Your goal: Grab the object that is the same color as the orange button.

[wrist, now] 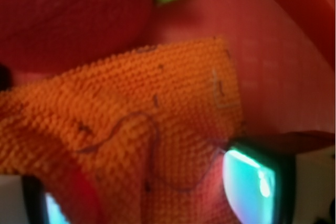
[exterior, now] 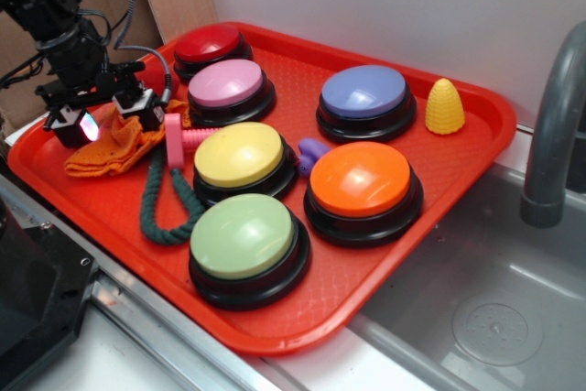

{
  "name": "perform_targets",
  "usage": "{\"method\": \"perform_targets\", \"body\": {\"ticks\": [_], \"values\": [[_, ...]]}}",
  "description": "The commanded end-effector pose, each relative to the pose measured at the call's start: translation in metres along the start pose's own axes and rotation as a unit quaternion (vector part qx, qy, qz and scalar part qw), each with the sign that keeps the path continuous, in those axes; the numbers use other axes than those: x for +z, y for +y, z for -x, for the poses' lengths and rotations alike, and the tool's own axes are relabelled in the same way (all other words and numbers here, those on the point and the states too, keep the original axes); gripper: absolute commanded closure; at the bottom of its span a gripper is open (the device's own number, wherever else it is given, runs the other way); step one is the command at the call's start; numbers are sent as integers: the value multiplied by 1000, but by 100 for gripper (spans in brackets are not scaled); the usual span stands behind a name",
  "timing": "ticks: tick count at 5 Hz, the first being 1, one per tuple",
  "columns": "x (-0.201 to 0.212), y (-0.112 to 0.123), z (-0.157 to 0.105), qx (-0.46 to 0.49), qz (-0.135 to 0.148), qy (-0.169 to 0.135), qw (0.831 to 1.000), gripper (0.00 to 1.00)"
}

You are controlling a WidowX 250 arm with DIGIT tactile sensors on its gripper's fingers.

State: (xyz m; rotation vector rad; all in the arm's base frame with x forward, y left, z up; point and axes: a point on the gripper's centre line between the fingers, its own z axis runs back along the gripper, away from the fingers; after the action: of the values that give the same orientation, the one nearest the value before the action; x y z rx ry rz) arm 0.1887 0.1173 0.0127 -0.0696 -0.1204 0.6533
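Note:
The orange knitted cloth lies crumpled at the left end of the red tray. In the wrist view the cloth fills the middle, its coarse weave running down between the two lit fingers. My gripper is low over the cloth, and its jaws stand wide apart on either side of it. In the wrist view the gripper is open, with cloth in the gap. The orange button, domed on a black base, sits at the tray's right.
Red, pink, blue, yellow and green buttons crowd the tray. A pink handle with green rope lies beside the cloth. A yellow ridged cone stands at the far right. A sink and faucet are beyond.

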Motion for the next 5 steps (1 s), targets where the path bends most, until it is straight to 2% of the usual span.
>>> {"method": "perform_targets", "body": {"ticks": [1, 5], "values": [[-10, 4, 12, -9, -28, 2, 1000, 100], [2, 6, 10, -19, -34, -12, 999, 100]]}}
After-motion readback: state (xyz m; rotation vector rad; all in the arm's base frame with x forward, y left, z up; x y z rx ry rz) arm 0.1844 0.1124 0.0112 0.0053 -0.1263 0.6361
